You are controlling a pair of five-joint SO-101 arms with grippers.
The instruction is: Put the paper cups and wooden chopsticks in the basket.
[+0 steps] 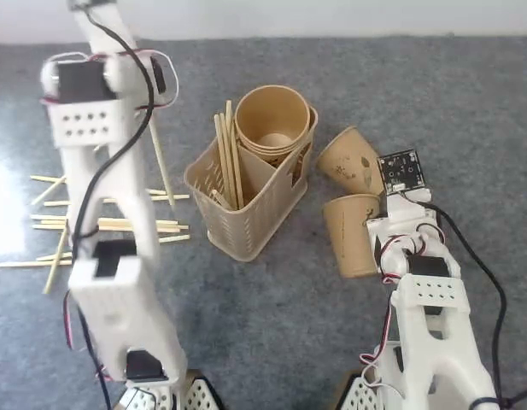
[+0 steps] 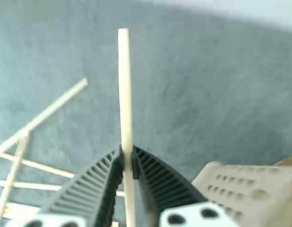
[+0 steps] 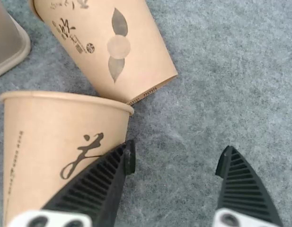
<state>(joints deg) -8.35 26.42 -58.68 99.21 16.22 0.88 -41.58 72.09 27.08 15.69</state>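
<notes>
On the table (image 1: 289,342), beside the basket (image 1: 246,229): one chopstick gripped, two paper cups lying loose.

The left end effector (image 2: 128,163) is pressed together on the held chopstick (image 2: 123,94), which is pinched partway along its length and juts out beyond the fingertips, above the table and to one side of the basket. The loose chopsticks (image 1: 101,224) are scattered on the table under the left arm. The right end effector (image 3: 178,156) is spread over bare table; the nearer paper cup (image 3: 60,151) lies on its side just outside one finger (image 3: 101,182), not between the two. The farther paper cup (image 3: 108,47) lies beyond it, the two walls touching. Stacked paper cups (image 1: 272,120) are seen in one compartment of the basket and upright chopsticks (image 1: 229,162) in the other.
</notes>
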